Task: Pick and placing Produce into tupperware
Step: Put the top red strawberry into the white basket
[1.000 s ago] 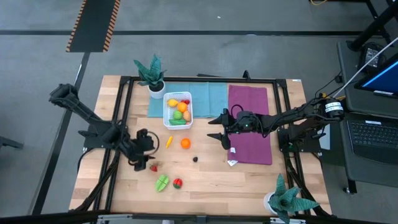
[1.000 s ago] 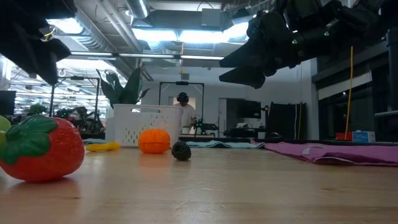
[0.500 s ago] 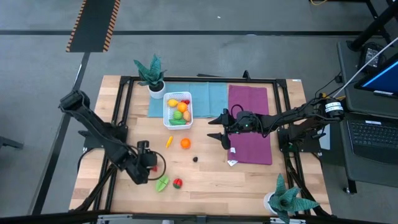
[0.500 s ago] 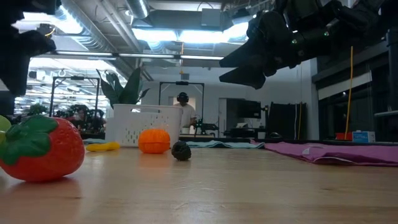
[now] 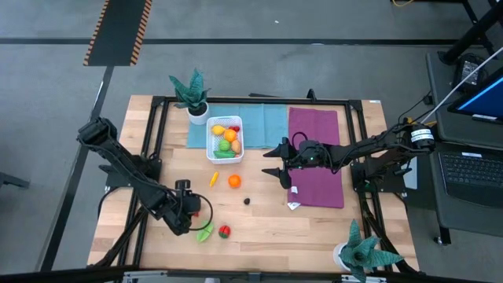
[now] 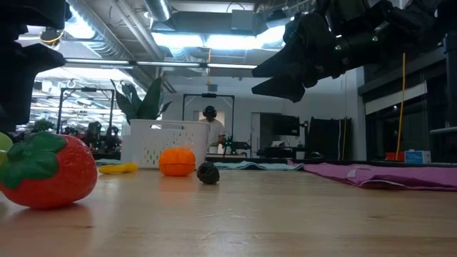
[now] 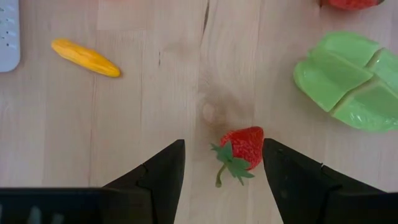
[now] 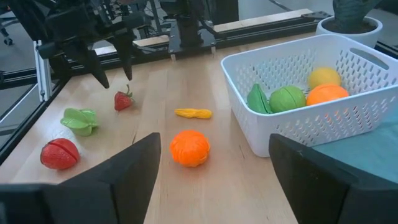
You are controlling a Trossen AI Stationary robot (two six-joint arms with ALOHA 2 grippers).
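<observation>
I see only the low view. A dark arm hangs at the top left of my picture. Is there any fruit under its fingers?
Observer: Yes. The left gripper is over a strawberry, which lies on the table between its open fingers, with bare wood on each side.
Operator: Thank you. What is inside the tupperware? I see only its wall.
Observer: The tupperware holds yellow, orange and green pieces.
Operator: And the other arm at my top right, where is it over the table?
Observer: That is the right gripper. It waits, open, at the edge of the purple cloth, beside the tupperware.
</observation>
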